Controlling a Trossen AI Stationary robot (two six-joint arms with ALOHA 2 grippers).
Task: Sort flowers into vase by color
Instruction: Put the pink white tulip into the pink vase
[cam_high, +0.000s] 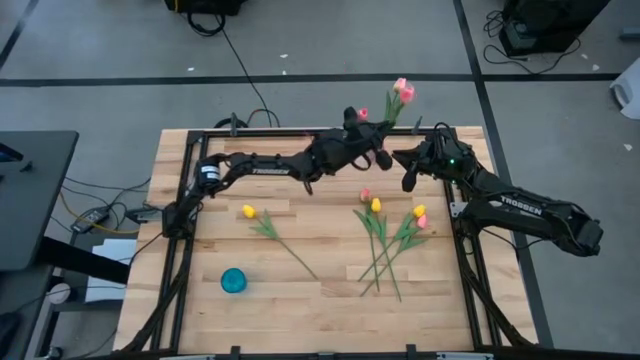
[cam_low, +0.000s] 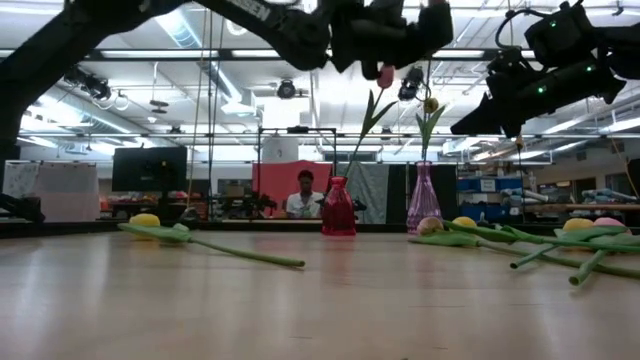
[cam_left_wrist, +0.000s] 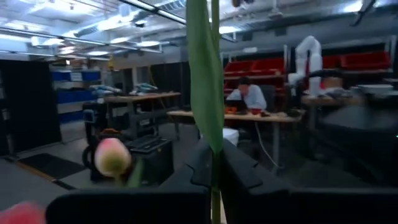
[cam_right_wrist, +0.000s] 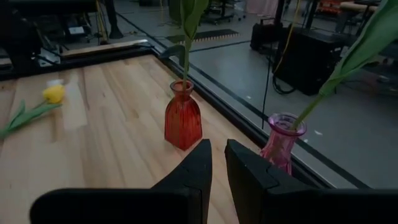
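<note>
- Tulip in my left pincer (cam_left_wrist: 211, 177): thin green stem (cam_left_wrist: 214, 93) running upright between my two dark fingers, which are clamped on it; a long smooth leaf lies along the stem. In the low view its head is above the pincer, with the stem running down towards the pink vase.
- Red vase (cam_right_wrist: 183, 118): translucent glass, bulbous below a narrow neck and flared lip, standing upright at the far edge of the table (cam_high: 300, 290) just inside the black frame.
- Pink vase (cam_right_wrist: 282, 142): same bottle shape, paler glass, just beside the red one. It holds a stem (cam_right_wrist: 348, 62) with a broad leaf; pink heads (cam_high: 403, 91) lean out beyond the table's far edge.
- Loose tulips on the pale wooden planks: one yellow tulip (cam_high: 249, 211) lying alone left of centre, head towards the far left and stem running towards the near right; a bundle of yellow and pink tulips (cam_high: 385, 235) right of centre, heads towards the far edge, stems crossing as they run towards the near edge.
- My right pincer (cam_right_wrist: 217, 163): empty, fingers nearly together with a slim gap, raised near the vases and facing them.
- Small teal round object (cam_high: 233, 280): near left on the table, well apart from the flowers.
</note>
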